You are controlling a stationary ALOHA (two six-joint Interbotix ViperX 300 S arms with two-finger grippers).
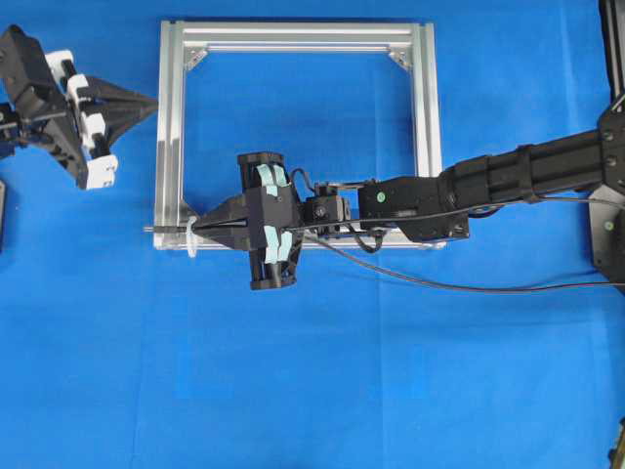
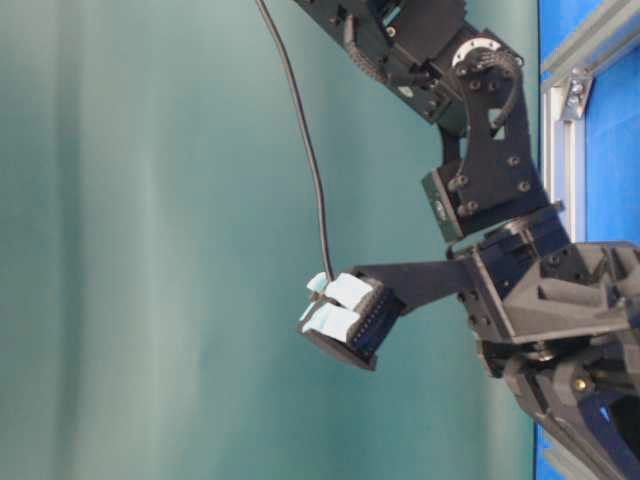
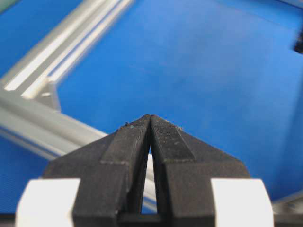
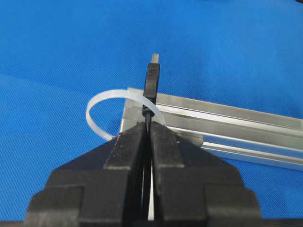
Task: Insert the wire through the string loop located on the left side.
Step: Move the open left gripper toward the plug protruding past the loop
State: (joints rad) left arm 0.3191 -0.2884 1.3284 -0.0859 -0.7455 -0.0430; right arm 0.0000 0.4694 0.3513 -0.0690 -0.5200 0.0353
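The right gripper (image 4: 147, 124), jaws pinching the thin black wire (image 4: 151, 82) just behind its plug, holds the tip across the whitish string loop (image 4: 102, 111) at the silver frame's (image 1: 422, 107) lower-left corner for threading, while the left gripper (image 1: 146, 103), pressed together and empty, is moving at upper left.

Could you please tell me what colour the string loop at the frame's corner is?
The string loop is whitish and translucent, clearest in the right wrist view.

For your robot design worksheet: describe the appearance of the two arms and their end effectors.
Both arms are black. The left end effector has tapered black fingers on white blocks. The right end effector has pale green tape patches on its body, and thin black cables loop along the wrist.
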